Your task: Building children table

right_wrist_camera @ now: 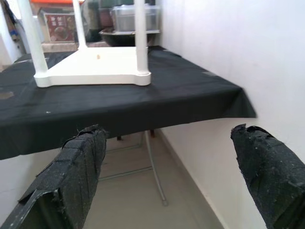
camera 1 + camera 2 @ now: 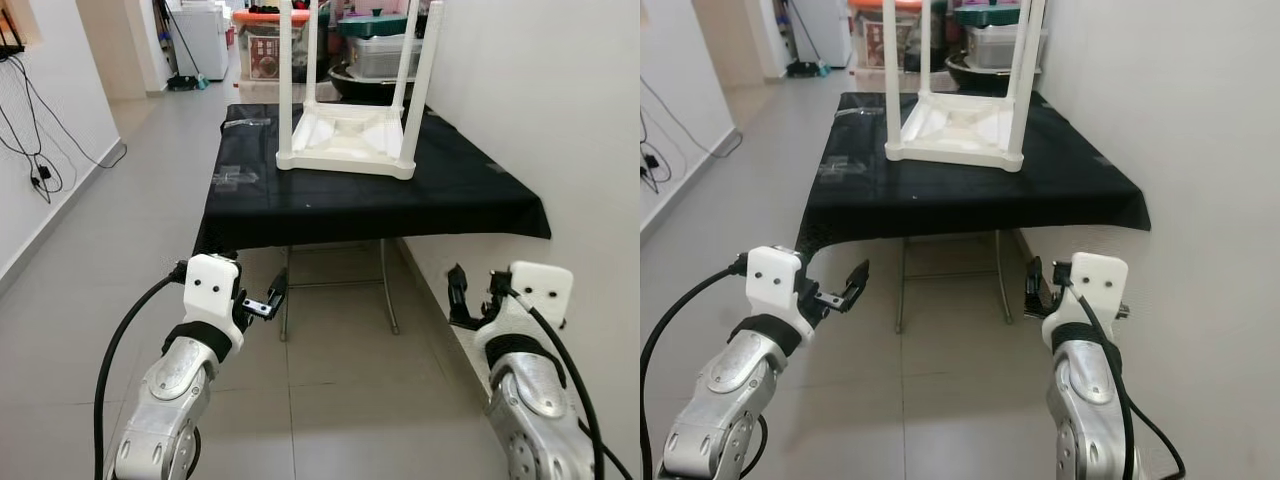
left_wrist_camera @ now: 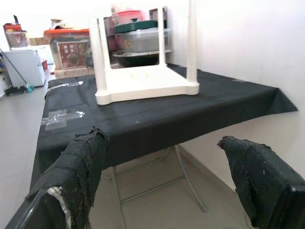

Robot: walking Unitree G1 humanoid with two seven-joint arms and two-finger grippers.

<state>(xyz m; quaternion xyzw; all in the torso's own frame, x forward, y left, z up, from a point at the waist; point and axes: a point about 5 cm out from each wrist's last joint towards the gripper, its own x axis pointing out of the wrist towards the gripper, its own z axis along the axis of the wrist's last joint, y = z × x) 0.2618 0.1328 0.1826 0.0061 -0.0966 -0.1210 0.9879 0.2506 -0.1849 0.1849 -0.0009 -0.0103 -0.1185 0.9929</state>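
A white plastic children's table [image 2: 345,140] lies upside down on a folding table covered in black cloth [image 2: 400,200]. Its white legs [image 2: 285,70] point straight up. My left gripper [image 2: 268,300] hangs in front of the cloth's near left corner and above the height of the table top. In the left wrist view its fingers [image 3: 81,167] stand wide apart, open and holding nothing. My right gripper [image 2: 468,295] is at the same height in front of the near right corner, close to the wall. It is also open, and the white table [image 1: 95,67] shows between and beyond its fingers [image 1: 267,167].
A white wall [image 2: 560,120] runs along the right, hard against the black table. Plastic storage boxes [image 2: 385,50] and a white appliance [image 2: 205,35] stand behind it. Cables [image 2: 40,170] hang on the left wall. Metal folding legs [image 2: 335,285] stand under the cloth, with tiled floor [image 2: 150,200] to the left.
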